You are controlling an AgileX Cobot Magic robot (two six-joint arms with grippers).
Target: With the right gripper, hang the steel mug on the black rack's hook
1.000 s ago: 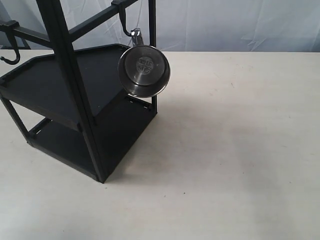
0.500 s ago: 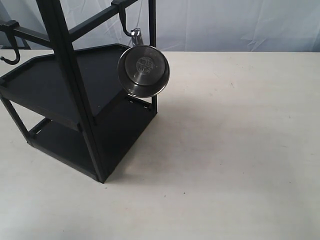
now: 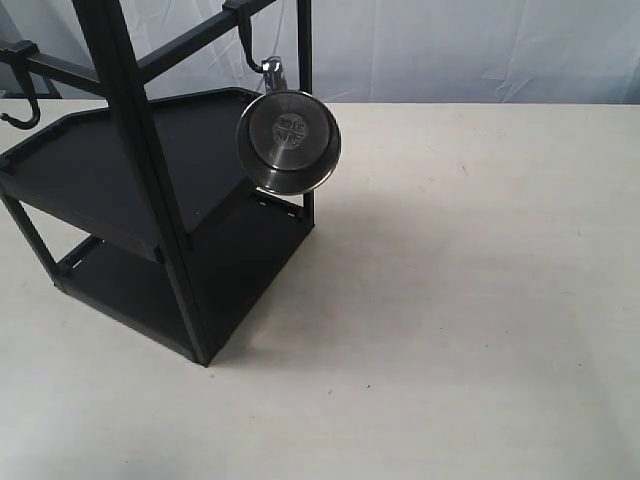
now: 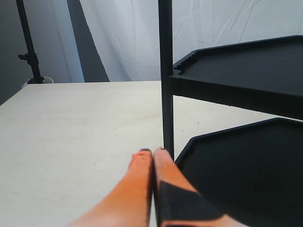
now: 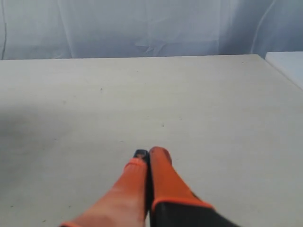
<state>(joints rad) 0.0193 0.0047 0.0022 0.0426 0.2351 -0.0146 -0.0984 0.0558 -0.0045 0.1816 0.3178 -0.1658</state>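
Steel mug [image 3: 288, 141]: hangs by its loop handle from the hook [image 3: 248, 52] on the black rack [image 3: 150, 210], stamped base turned toward the exterior camera, clear of the tabletop [image 3: 460, 300].
Change over the last second: almost none. The stamped mark on the base sits at a slightly different angle from one picture to the next, so the mug seems to be turning a little on the hook; its place has not shifted.
Hook: fixed to the upper crossbar, above the rack's upper tray; a second hook [image 3: 22, 100] on the other crossbar carries nothing.
Rack position: near the far left corner of the tabletop.
Right pincer [image 5: 147, 154]: orange pads pressed together with nothing between them, over bare tabletop and well apart from the mug; absent from the exterior view.
Left pincer [image 4: 152, 152]: pads together, empty, raised above the tabletop and well short of the rack.
Meaning for the task: the mug carries its own weight on the hook with no pincer near it, so the hanging looks done.
Risk: slight. If the turning grows, the handle could work toward the hook's upturned tip.
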